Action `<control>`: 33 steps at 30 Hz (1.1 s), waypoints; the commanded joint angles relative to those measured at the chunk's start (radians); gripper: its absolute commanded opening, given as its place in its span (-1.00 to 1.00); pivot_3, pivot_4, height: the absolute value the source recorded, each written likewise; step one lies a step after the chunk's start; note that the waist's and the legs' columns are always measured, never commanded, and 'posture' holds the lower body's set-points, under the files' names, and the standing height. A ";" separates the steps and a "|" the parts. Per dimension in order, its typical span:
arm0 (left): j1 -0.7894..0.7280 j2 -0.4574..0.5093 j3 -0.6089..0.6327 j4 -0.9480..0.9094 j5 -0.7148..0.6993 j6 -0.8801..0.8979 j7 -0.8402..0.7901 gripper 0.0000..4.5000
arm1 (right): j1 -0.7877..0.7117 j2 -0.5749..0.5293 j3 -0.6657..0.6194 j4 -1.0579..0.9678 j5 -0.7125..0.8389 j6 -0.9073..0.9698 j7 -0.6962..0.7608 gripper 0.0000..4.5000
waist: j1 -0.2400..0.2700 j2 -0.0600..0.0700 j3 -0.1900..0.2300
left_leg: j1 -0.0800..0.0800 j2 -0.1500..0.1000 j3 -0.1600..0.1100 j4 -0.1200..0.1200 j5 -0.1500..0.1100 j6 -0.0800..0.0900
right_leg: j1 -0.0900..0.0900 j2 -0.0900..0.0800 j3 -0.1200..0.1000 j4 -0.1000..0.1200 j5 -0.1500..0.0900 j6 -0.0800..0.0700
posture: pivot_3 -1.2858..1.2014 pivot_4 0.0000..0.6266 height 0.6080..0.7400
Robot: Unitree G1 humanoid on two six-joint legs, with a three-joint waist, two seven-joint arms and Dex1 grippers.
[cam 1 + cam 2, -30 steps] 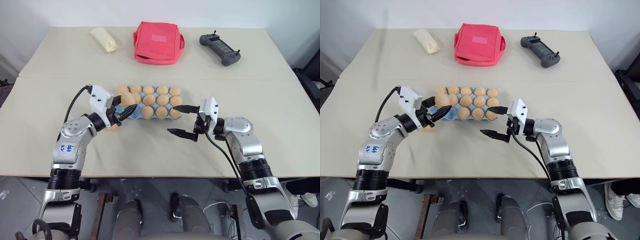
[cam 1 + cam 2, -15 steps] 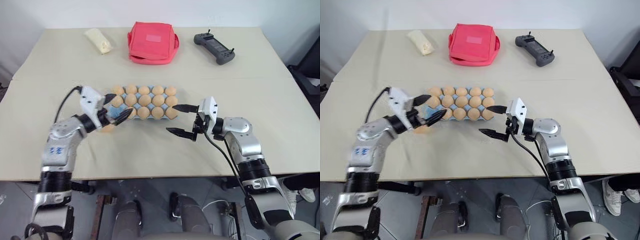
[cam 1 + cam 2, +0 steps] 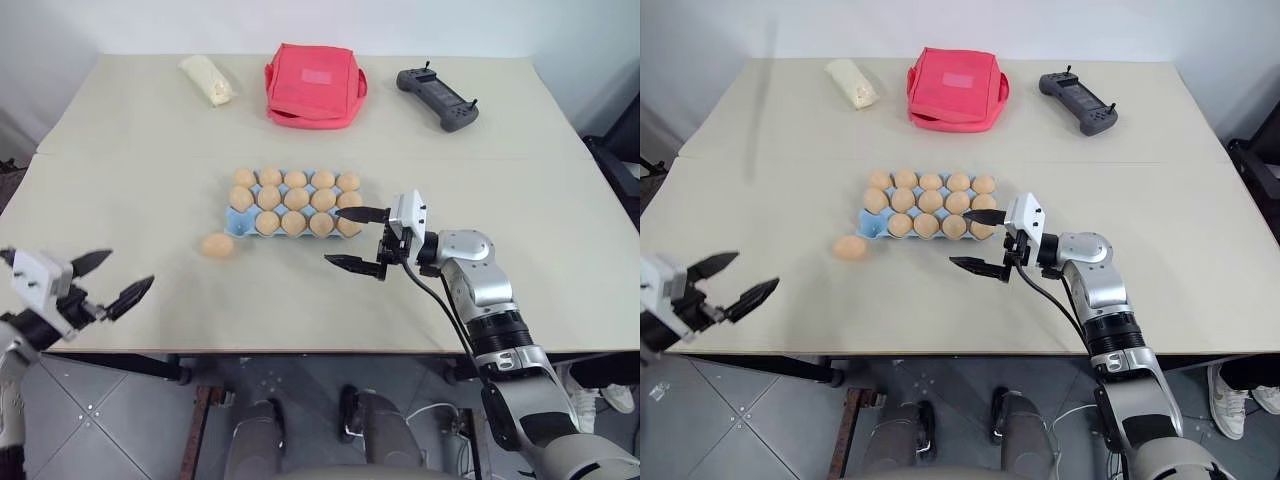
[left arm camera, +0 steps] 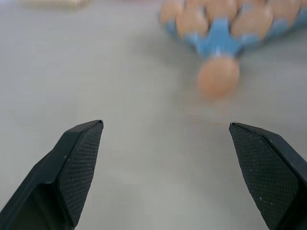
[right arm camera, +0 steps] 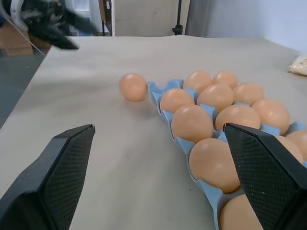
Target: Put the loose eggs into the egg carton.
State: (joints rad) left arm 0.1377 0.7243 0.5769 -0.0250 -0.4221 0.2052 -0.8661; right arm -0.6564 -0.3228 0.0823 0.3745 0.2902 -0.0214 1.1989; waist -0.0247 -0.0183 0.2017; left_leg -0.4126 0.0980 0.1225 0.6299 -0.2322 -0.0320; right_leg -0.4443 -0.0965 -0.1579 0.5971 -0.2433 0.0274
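The light blue egg carton (image 3: 234, 216) sits mid-table, its cups holding several tan eggs; the front-left corner cup looks empty. One loose egg (image 3: 216, 245) lies on the table just off that corner, also visible as the loose egg (image 4: 218, 76) in the left wrist view and the loose egg (image 5: 133, 86) in the right wrist view. My left gripper (image 3: 129, 268) hangs open and empty over the table's front-left part, well short of the egg. My right gripper (image 3: 335, 236) stands open and empty at the carton's right end, pointing along it.
A red fabric bag (image 3: 316, 84), a black handheld controller (image 3: 440, 98) and a white packet (image 3: 209, 79) lie along the far side. The table's front edge runs just below my left gripper.
My left gripper opened at the carton's left end, then drew back and far to the left, toward the table's front edge. The right arm has stayed put.
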 commanded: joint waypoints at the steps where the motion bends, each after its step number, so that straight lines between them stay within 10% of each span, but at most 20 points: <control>1: -0.003 -0.001 -0.011 -0.050 -0.034 -0.005 -0.018 0.99 | -0.024 -0.002 -0.001 -0.012 0.015 -0.016 0.019 1.00 | 0.004 0.000 0.000 | -0.002 0.001 0.000 0.000 0.000 0.000 | -0.001 0.001 -0.001 -0.001 0.001 -0.001 | 0.03 -0.52 1.00; 26: -0.499 -0.103 -0.372 0.394 0.133 -0.150 0.016 0.99 | 0.058 -0.081 -0.026 -0.178 0.052 0.039 0.016 1.00 | -0.004 -0.001 0.000 | 0.007 0.001 0.026 0.002 -0.004 0.000 | -0.009 0.006 0.004 0.019 -0.002 -0.004 | 0.03 -0.52 1.00; 33: -0.488 -0.100 -0.357 0.380 0.111 -0.151 -0.005 0.15 | 0.080 -0.085 -0.027 -0.206 0.058 0.051 0.004 1.00 | -0.004 -0.001 -0.001 | 0.007 0.001 0.030 0.003 -0.004 -0.001 | -0.013 0.004 0.004 0.024 -0.002 -0.004 | 0.03 -0.52 1.00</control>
State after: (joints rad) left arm -0.3609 0.6078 0.1933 0.3791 -0.2912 0.0660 -0.8649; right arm -0.5757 -0.3963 0.0709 0.2061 0.3230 0.0282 1.2075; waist -0.0290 -0.0194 0.2011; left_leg -0.4053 0.0989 0.1528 0.6335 -0.2365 -0.0325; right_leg -0.4576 -0.0924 -0.1542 0.6210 -0.2458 0.0230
